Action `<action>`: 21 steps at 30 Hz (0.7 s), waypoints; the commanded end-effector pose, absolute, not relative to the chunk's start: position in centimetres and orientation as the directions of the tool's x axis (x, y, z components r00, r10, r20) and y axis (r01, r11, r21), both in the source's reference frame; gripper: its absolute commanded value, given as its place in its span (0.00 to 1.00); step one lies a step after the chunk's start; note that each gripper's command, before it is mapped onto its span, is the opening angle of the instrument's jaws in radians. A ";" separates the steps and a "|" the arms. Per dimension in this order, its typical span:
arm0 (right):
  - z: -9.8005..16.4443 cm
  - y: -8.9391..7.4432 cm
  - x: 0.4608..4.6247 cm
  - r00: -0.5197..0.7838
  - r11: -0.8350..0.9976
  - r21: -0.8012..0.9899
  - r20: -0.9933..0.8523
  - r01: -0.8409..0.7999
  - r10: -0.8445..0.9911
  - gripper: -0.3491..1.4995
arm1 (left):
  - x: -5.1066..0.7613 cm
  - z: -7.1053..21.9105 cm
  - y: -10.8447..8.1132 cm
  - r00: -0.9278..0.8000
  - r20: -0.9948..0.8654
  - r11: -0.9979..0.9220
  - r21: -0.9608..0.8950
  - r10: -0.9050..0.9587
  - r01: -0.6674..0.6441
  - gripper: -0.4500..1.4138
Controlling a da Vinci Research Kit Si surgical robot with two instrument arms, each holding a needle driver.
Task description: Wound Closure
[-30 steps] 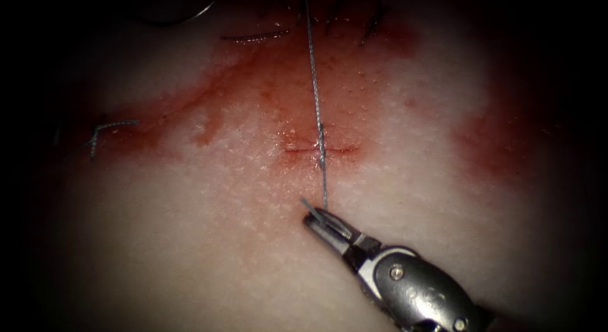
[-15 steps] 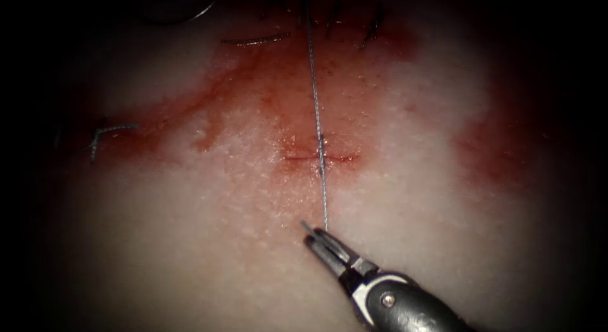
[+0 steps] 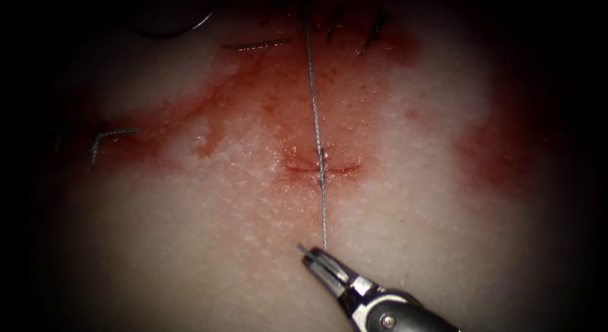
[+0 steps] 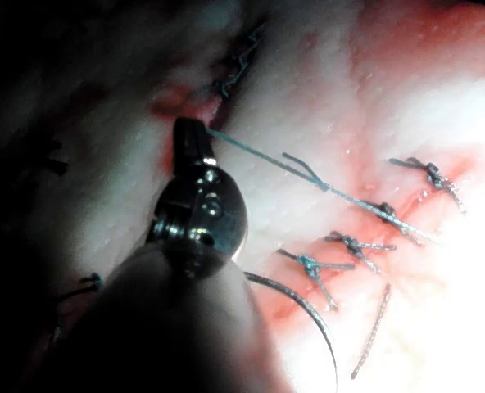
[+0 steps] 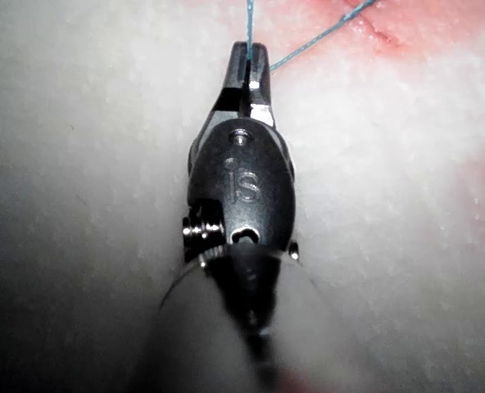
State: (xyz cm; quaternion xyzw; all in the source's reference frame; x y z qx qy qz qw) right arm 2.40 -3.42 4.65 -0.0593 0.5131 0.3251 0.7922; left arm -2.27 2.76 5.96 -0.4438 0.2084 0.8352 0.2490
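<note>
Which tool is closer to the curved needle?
Left. The left tool, shut on the thread, has the needle lying loose on the tissue just beside it. The right tool, also shut on the thread, sits far from it, across the cut.

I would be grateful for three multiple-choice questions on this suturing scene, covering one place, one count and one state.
1. Where does the right tool grip the thread?
A. Below the cut
B. Above the cut
C. Inside the cut

2. How many tools hold the thread?
A. None
B. One
C. Two

3. How does the thread run across the cut?
A. Slack loop
B. Taut and straight
C. Severed

Answers: 1 A, the jaws sit on pale tissue below the cut. 2 C, the left tool also clamps it. 3 B, it forms one straight line over the knot.
</note>
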 end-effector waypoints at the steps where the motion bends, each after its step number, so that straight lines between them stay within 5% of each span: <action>1: 4.8 -3.4 2.43 0.245 0.785 0.246 -0.860 -0.569 0.448 0.18 | -2.34 6.0 2.7 -0.479 -0.848 -0.794 0.125 0.226 -0.595 0.00; 2: 4.8 -3.3 2.41 0.243 0.786 0.249 -0.861 -0.566 0.448 0.30 | -2.37 5.8 2.6 -0.479 -0.850 -0.805 0.119 0.220 -0.581 0.00; 4: 4.8 -3.3 2.39 0.242 0.783 0.247 -0.861 -0.571 0.448 0.35 | -2.38 5.8 2.5 -0.480 -0.850 -0.808 0.119 0.218 -0.577 0.00; 7: 4.7 -3.2 2.35 0.223 0.775 0.245 -0.869 -0.582 0.442 0.55 | -2.38 5.6 2.3 -0.475 -0.855 -0.817 0.116 0.208 -0.566 0.00; 21: 4.2 -2.6 1.99 0.119 0.744 0.331 -0.870 -0.580 0.479 0.74 | -2.17 4.8 1.1 -0.489 -0.861 -0.898 0.100 0.137 -0.429 0.00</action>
